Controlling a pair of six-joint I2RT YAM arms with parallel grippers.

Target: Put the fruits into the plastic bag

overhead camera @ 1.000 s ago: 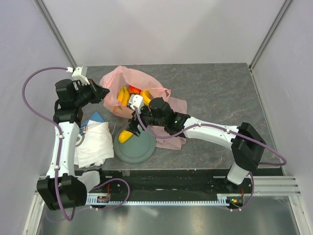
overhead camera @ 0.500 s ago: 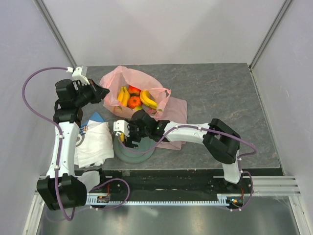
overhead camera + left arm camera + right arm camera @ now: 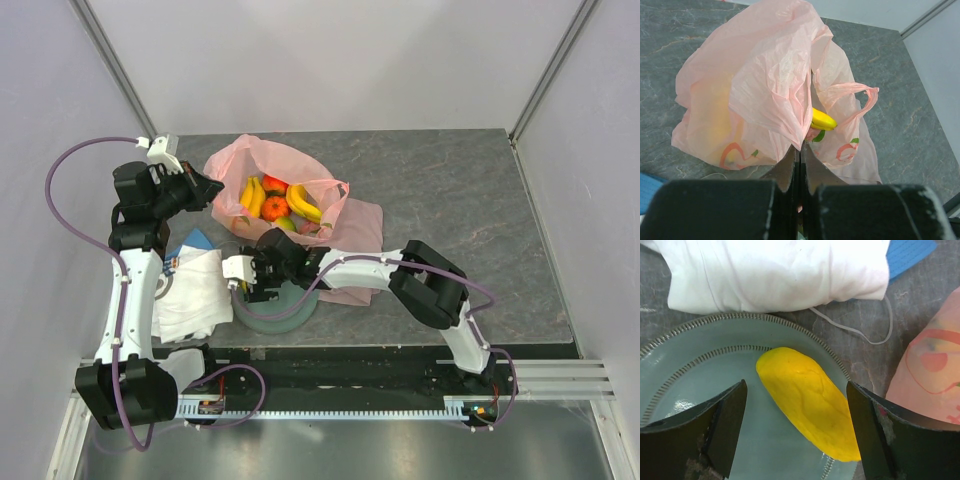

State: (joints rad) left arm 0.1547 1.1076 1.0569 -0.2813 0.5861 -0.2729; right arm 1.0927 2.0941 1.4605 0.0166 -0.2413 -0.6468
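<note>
Yellow oblong fruit [image 3: 807, 402] lies on the grey-green plate [image 3: 690, 390], lower centre, between the parted fingers of the right claw [image 3: 796, 387], apparently poised to grasp it. Left claw [image 3: 799, 155], clamped on the plastic bag [image 3: 755, 85] rim, holds its mouth open for loading.

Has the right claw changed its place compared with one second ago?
Yes. In the top view the right claw shifted to the near-left, away from the plastic bag and farther over the grey-green plate. It is open above the yellow oblong fruit.
</note>
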